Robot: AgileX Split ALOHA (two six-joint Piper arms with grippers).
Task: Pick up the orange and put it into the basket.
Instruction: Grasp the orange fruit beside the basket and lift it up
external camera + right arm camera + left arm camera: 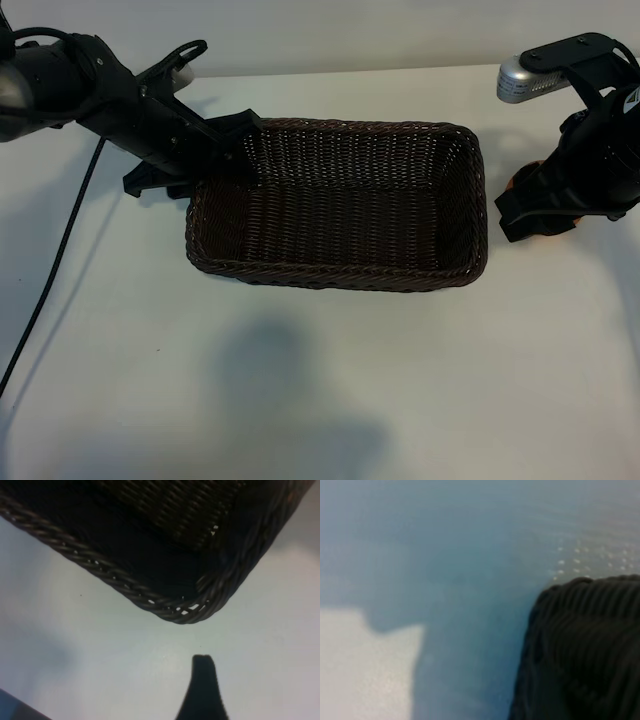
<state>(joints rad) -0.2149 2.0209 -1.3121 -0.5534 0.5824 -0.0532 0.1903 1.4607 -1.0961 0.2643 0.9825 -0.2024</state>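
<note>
The dark brown woven basket (466, 190) stands in the middle of the table with nothing in it. Of the orange (517, 183) only small patches show, just off the basket's right end, mostly hidden behind my right gripper (540, 208), which hangs well above the table. In the right wrist view one black finger (202, 682) stands over bare table near a basket corner (190, 611), with nothing against it and no fruit in sight. My left gripper (205, 150) sits at the basket's far left corner, and the left wrist view shows only the basket's wall (585, 645) and the table.
A black cable (55, 270) trails down the table's left side from the left arm. The white tabletop (330, 390) stretches wide in front of the basket.
</note>
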